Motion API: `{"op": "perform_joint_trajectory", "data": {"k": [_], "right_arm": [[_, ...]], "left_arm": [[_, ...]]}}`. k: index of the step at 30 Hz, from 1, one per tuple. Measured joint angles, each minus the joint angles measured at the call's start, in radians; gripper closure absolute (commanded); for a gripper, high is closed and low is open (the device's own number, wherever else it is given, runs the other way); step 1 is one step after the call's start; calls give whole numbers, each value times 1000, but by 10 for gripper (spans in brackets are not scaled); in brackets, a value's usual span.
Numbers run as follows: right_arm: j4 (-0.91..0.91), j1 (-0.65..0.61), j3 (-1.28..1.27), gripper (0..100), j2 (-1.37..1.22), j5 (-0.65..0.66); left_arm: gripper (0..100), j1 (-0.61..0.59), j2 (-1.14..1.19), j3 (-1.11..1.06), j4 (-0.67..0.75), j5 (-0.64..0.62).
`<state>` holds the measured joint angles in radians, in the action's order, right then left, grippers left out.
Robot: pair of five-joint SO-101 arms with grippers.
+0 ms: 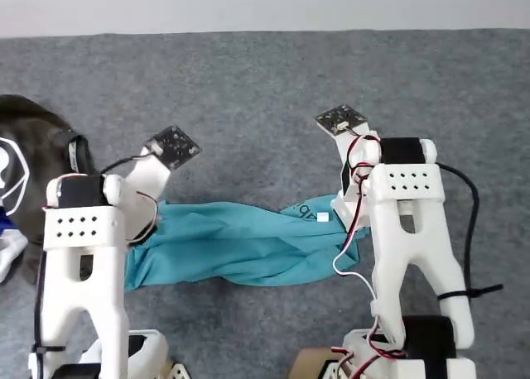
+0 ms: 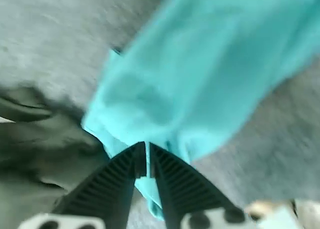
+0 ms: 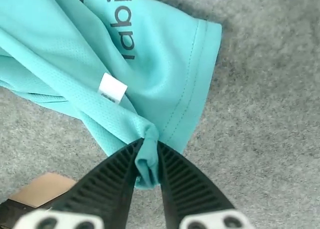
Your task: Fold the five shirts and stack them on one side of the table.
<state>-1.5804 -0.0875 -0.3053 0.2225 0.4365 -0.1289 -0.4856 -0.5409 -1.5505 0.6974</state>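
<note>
A teal shirt (image 1: 240, 242) hangs stretched and bunched between the two arms above the grey table. My left gripper (image 2: 146, 161) is shut on one end of the teal shirt (image 2: 200, 74), at the left in the high view. My right gripper (image 3: 147, 159) is shut on a pinched fold of the teal shirt (image 3: 150, 54) near its hem, beside a small white tag (image 3: 112, 87). A dark grey shirt (image 1: 33, 151) with a white print lies at the table's left edge and also shows under the left gripper as dark cloth (image 2: 35, 149).
Grey felt (image 1: 265, 89) covers the table, open at the back and far right. A white and blue garment (image 1: 8, 238) lies at the left edge. A brown cardboard piece (image 1: 310, 364) sits at the front near the right arm's base.
</note>
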Motion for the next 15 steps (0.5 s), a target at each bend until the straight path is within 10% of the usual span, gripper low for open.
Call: {"op": "perform_joint_trajectory", "data": {"k": [15], "right_arm": [[0,0,0,989,0,0]], "left_arm": [[949,-155,486,124,207,-37]]}}
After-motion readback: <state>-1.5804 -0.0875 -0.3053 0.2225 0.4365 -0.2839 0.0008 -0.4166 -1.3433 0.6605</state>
